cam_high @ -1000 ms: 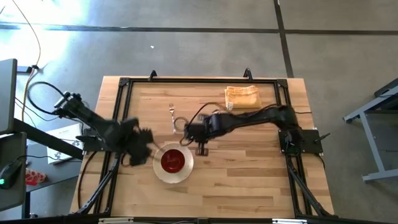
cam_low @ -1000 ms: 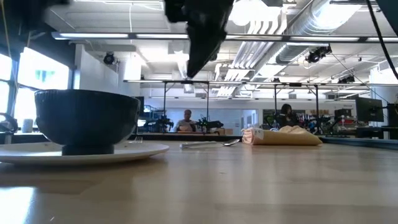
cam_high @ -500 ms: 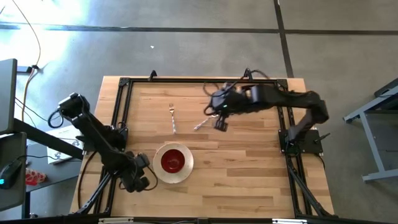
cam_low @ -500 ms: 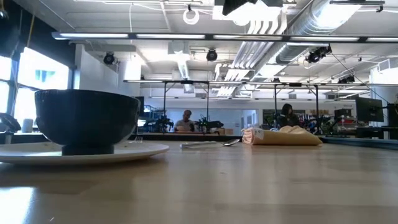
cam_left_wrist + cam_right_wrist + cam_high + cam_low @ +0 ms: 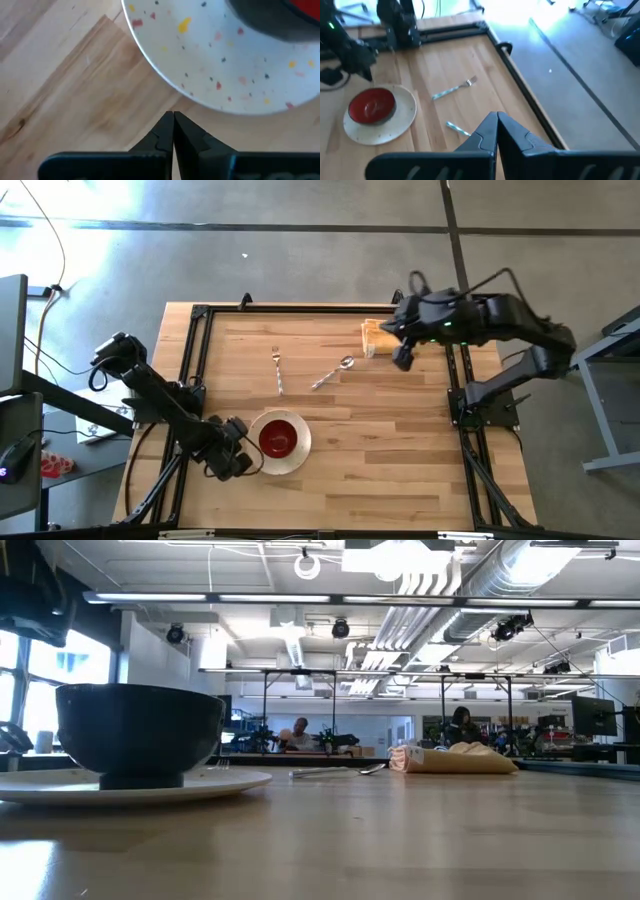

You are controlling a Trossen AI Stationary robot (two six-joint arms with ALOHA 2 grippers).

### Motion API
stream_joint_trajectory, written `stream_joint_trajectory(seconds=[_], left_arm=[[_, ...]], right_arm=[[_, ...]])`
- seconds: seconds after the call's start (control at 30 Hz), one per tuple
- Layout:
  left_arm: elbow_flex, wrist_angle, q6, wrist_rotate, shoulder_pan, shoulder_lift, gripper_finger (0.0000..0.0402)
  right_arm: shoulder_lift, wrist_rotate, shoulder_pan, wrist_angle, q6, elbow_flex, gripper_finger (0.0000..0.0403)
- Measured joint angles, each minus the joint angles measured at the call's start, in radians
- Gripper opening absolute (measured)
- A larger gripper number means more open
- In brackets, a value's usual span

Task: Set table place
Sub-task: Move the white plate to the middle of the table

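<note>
Place setting partly assembled: red bowl (image 5: 277, 438) sits on the speckled plate (image 5: 298, 459) at the surface's (image 5: 400, 460) near edge, while fork (image 5: 277, 370) and spoon (image 5: 332, 372) lie well apart beyond it. Left end effector (image 5: 240, 464), closed and empty, rests just beside the plate; right end effector (image 5: 404, 359), closed and empty, hangs near the far rail. Next, probably, the plate with the bowl must be pushed to the right.

No readable text, labels, brands or numbers in any view. The speckles on the round cream plate (image 5: 220, 65) are colour flecks, not print. Anything on the distant room fixtures is too small to tell.
</note>
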Motion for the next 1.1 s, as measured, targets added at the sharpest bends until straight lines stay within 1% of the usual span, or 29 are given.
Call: stream_joint_trajectory(seconds=[0.07, 0.2, 0.27, 0.4, 0.5, 0.67, 0.97, 1.1], left_arm=[[-0.027, 0.039, 0.016, 0.0, 0.022, 0.0, 0.0], [-0.103, 0.207, 0.053, 0.001, 0.061, 0.0, 0.0], [-0.124, 0.258, 0.072, 0.002, 0.08, 0.0, 0.0], [-0.128, 0.29, 0.128, 0.012, 0.118, 0.0, 0.0], [-0.129, 0.339, 0.173, -0.001, 0.151, 0.0, 0.0], [-0.129, 0.417, 0.261, -0.026, 0.214, 0.0, 0.0], [-0.126, 0.467, 0.415, 0.01, 0.331, 0.008, 0.0], [-0.077, 0.453, 0.498, 0.003, 0.369, 0.005, 0.0]], right_arm=[[-0.026, 0.004, 0.0, 0.0, 0.005, 0.0, 0.0], [-0.054, 0.004, 0.0, -0.006, 0.007, 0.0, 0.0], [-0.059, 0.004, 0.0, -0.014, 0.005, 0.0, 0.0], [-0.059, 0.003, 0.0, -0.029, 0.0, 0.0, 0.0], [-0.059, 0.004, 0.0, -0.033, -0.001, 0.0, 0.0], [-0.059, 0.034, 0.0, -0.052, -0.004, 0.0, 0.0], [-0.061, 0.039, 0.0, -0.068, -0.011, 0.0, 0.0], [-0.062, 0.04, 0.0, -0.075, -0.021, 0.0, 0.0]])
